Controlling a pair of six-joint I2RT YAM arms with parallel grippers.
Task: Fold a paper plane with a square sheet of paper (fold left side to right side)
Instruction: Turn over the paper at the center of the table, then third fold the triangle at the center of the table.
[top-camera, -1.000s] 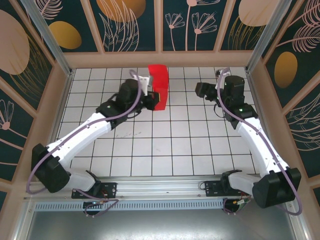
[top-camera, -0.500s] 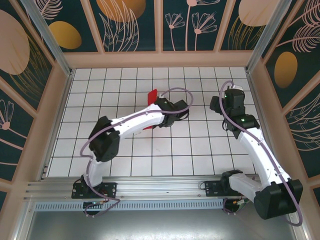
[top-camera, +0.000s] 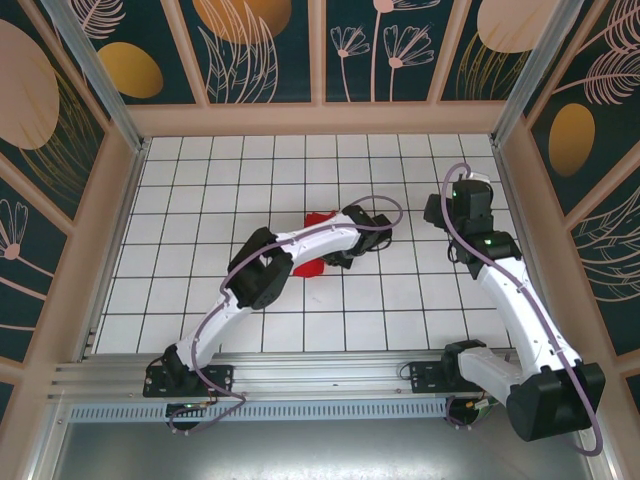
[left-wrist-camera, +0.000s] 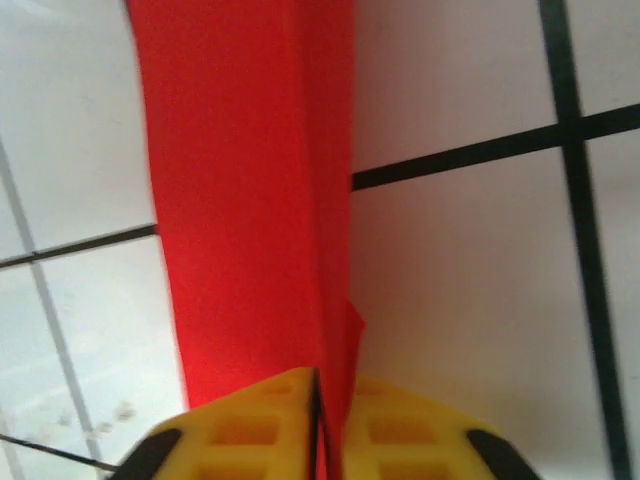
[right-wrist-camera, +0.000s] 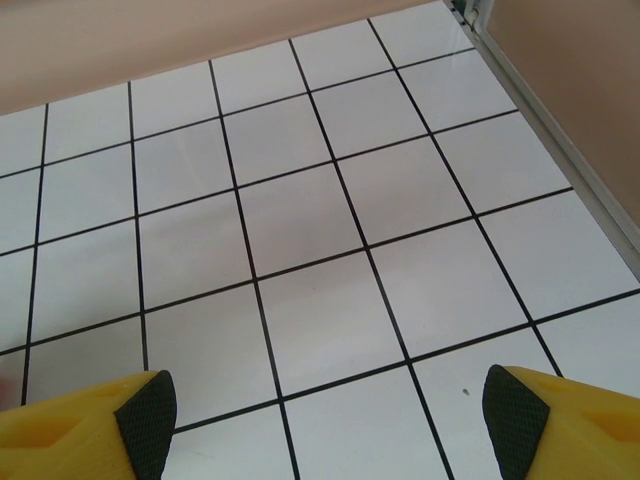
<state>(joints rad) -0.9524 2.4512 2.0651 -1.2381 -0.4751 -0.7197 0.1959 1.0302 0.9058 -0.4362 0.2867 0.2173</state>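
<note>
While the left fingers (left-wrist-camera: 250, 425) are clamped on the red paper (left-wrist-camera: 240, 180), it runs straight out ahead of them over the worktop (left-wrist-camera: 470, 280). Right fingers (right-wrist-camera: 70, 425) are spread wide.

Red paper (top-camera: 310, 266) mostly beneath left arm (top-camera: 300, 243)

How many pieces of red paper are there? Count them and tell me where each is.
1. The red paper is mid-table, pinched in the left gripper and partly covered by the left arm; another piece could hide beneath.
</note>
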